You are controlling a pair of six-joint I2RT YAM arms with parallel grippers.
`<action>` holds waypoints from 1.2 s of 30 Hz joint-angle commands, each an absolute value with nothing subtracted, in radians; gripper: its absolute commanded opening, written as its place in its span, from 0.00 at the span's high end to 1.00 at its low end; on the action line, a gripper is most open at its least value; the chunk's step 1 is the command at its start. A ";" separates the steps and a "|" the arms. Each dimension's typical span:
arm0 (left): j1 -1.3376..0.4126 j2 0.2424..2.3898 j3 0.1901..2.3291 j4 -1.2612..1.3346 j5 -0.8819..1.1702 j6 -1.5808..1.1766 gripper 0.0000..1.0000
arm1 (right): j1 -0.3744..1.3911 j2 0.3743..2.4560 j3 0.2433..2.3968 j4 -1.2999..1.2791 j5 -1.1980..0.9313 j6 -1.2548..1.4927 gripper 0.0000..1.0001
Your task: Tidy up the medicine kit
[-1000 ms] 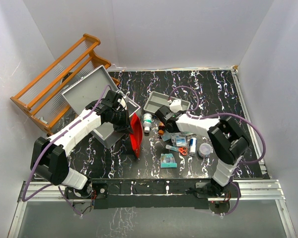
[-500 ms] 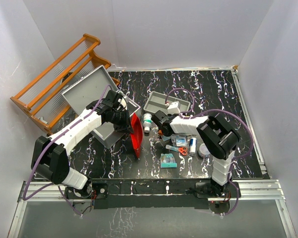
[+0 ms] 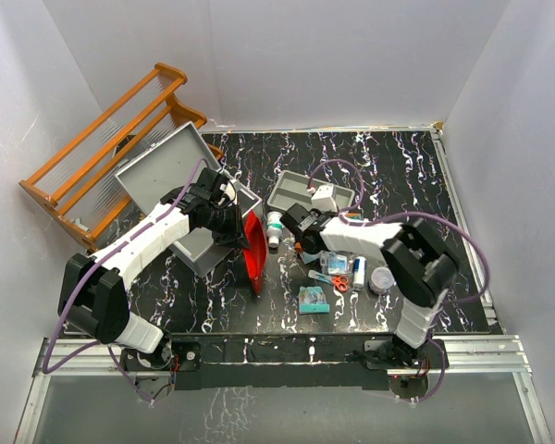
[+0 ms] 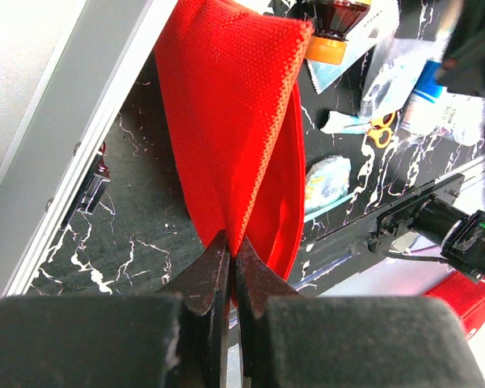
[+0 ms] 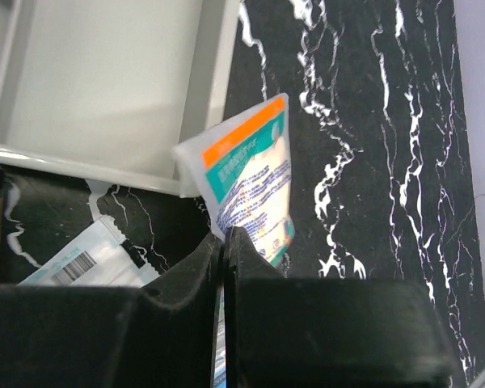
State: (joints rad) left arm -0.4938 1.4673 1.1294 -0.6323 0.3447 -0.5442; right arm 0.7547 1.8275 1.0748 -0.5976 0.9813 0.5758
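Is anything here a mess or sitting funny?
Yes. The red pouch is up on edge beside the open metal case, pinched by the left claw. Small supplies lie scattered on the table near the grey tray, and the right claw pinches a sachet.

Small print on white sachet with orange and teal bands (image 5: 249,182), too blurred to read. Barcode on white plastic packet (image 5: 81,259), digits illegible.

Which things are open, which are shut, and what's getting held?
medicine kit: lid open
red pouch: pinched, standing on edge
white packet: pinched at one end
left gripper: jaws shut on red pouch
right gripper: jaws shut on white packet
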 commanded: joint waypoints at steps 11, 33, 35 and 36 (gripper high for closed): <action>-0.495 1.439 1.144 -0.599 0.389 -0.562 1.00 | 0.755 1.335 1.128 -0.678 0.735 0.584 1.00; -0.495 1.431 1.115 -0.489 0.438 -0.600 1.00 | 0.767 1.167 1.081 -0.302 -0.106 0.776 1.00; -0.494 1.430 1.114 -0.485 0.443 -0.598 1.00 | 0.768 1.189 1.087 -0.322 -0.100 0.775 1.00; -0.495 1.427 1.112 -0.481 0.445 -0.598 1.00 | 0.770 1.198 1.084 -0.322 -0.097 0.777 1.00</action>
State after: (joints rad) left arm -0.4938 1.4670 1.1233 -0.4988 0.4088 -0.5915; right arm 0.7612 1.1717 1.0821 -0.3882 -0.0498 0.7452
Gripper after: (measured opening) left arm 0.010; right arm 0.012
